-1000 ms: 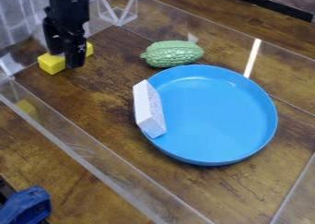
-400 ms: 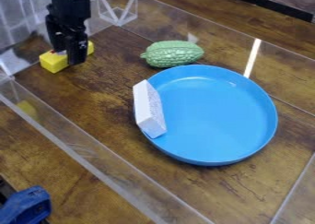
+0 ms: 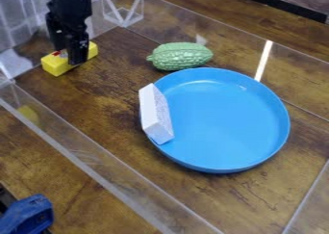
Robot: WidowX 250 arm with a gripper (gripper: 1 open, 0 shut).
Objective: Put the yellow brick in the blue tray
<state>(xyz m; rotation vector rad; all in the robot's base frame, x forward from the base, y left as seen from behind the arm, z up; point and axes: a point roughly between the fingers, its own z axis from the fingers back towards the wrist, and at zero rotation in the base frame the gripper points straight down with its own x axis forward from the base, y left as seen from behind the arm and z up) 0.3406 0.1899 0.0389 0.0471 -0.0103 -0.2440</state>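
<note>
- As the pickup stage unfolds, a black robotic claw, fingers apart, hovers at the yellow brick in the far left corner.
- Next comes, by appearances, lowering around the brick and closing.
- Between brick and blue tray, a white rectangular block leans on the rim; a green bumpy gourd lies beyond.

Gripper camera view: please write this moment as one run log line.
pincer: open, at yellow brick | brick: outside blue tray | white block: against tray's rim
</note>
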